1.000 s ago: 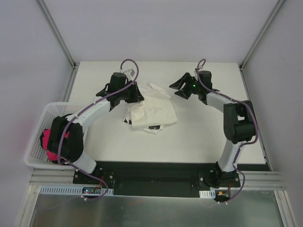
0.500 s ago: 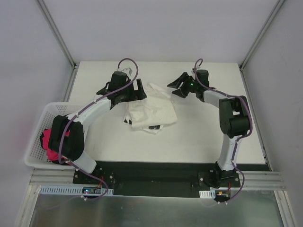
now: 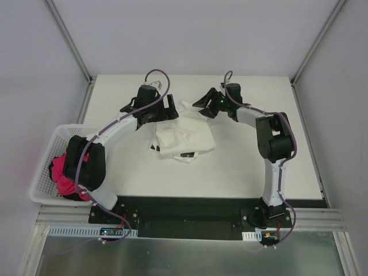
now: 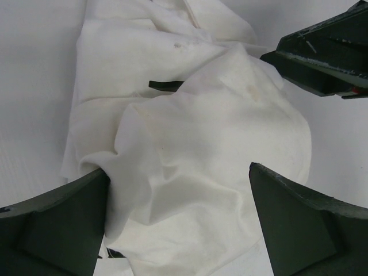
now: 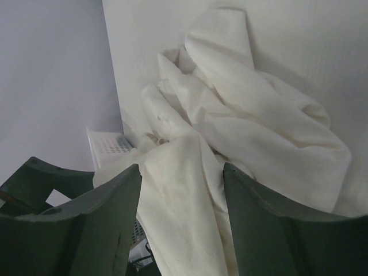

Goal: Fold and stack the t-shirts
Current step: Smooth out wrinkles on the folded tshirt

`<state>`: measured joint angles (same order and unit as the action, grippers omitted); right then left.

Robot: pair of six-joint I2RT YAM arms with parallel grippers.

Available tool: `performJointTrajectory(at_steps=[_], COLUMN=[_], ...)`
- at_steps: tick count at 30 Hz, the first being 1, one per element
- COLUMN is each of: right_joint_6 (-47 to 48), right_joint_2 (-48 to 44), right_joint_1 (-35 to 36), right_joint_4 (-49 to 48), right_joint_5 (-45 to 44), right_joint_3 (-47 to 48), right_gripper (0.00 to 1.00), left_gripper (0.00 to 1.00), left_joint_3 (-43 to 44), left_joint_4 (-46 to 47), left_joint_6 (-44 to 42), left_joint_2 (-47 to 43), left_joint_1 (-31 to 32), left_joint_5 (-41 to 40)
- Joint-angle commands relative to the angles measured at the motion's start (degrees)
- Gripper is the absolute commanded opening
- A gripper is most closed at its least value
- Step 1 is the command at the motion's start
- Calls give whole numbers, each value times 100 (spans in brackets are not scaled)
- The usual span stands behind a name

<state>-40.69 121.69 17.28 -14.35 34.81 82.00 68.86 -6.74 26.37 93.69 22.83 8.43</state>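
T-shirts (image 3: 184,135) crumpled in heap; left pincer (image 4: 178,172) wide apart over them; right pincer (image 5: 181,167) apart, at far edge.

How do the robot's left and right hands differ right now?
The left hand is spread very wide; the right hand is open more narrowly. The left hand sits at the far left edge of the shirt pile, the right hand at its far right. The left hand straddles a broad mound of cloth; a narrower fold fills the right hand's gap. Both are open.
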Motion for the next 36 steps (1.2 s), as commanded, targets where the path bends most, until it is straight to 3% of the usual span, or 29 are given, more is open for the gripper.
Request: performJointTrajectory(at_steps=[1,4,7,11,14,22,30,36], right_joint_6=[-229,-255,-334,-335,-352,-317,-203,-150], right_joint_2=[-75,-163,-198,-225,-189,-110,-329,-392], right_joint_1=[258,337,346,347,338,250,56,-119], right_joint_4=[-384,-454,-577,-604,-595,-411,-332,-305], right_joint_5=[193,176,202,193,219,281,299,307], right_joint_3=[-218,-368,-526,-588,-536,-202,-272,-377], right_gripper=[61,56,41,12,1,1,1,1], left_gripper=[95,95,94,93,93,88,76,75], left_joint_3=[172,154,137,101,101,92,110,163], left_joint_4=[-38,-38,-38,-38,-38,-46,77,94], left_joint_6=[-53,-44,-44,-44,-53,-88,-36,-62], left_joint_2=[26,53,79,79,71,272,510,528], left_joint_1=[-15,-15,-15,-15,-15,-15,-15,-15], left_joint_5=[36,36,80,54,45,-25,80,98])
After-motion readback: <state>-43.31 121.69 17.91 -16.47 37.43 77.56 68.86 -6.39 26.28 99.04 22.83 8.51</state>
